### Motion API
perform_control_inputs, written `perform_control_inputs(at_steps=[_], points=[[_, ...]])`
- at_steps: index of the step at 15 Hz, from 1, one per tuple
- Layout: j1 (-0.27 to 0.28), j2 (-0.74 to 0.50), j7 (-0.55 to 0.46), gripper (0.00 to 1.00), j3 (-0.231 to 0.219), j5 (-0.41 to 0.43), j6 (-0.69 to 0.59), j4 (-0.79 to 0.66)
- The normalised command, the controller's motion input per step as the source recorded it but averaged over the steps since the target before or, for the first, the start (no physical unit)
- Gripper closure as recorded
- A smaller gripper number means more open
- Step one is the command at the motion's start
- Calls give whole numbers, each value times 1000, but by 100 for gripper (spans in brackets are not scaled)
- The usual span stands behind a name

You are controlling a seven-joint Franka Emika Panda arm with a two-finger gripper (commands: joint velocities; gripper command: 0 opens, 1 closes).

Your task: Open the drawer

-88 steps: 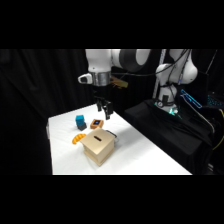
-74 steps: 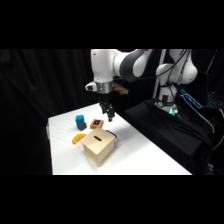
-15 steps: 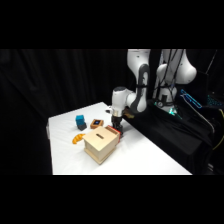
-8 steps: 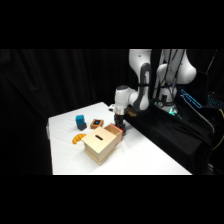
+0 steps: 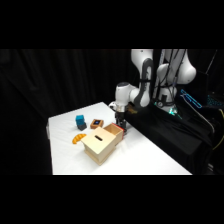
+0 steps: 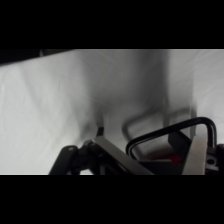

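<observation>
Wooden box [image 5: 101, 145] mid-table, drawer [image 5: 116, 132] partly out toward far edge. My gripper [image 5: 121, 126] at drawer front; can't tell finger state. Pull done, I judge; next, let go and lift away.

Side view, overall: dim. A black backdrop [image 5: 60, 80] swallows everything beyond the flat white table [image 5: 150, 160], which is the brightest surface.
Light source: overhead, falling on the tabletop and on the glossy white robot arm [image 5: 124, 93], whose rounded joint catches a pale sheen.
Shading, side view: the light wooden cube box [image 5: 97, 146] is lit on top, its near face duller.
Stray glow: a small teal light [image 5: 172, 111] shines among dark equipment at right.
Wrist view: the table [image 6: 45, 100] reads pale grey, brightest at left, and a broad soft shadow [image 6: 150, 80] falls from the top at centre-right.
</observation>
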Motion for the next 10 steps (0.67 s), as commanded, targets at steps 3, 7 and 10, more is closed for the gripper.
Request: perform_control_inputs(at_steps=[3, 7, 10], points=[[57, -538, -109, 0, -94, -60, -497, -95], [96, -571, -54, 0, -141, -129, -534, -62], [60, -503, -34, 0, -85, -133, -519, 10]])
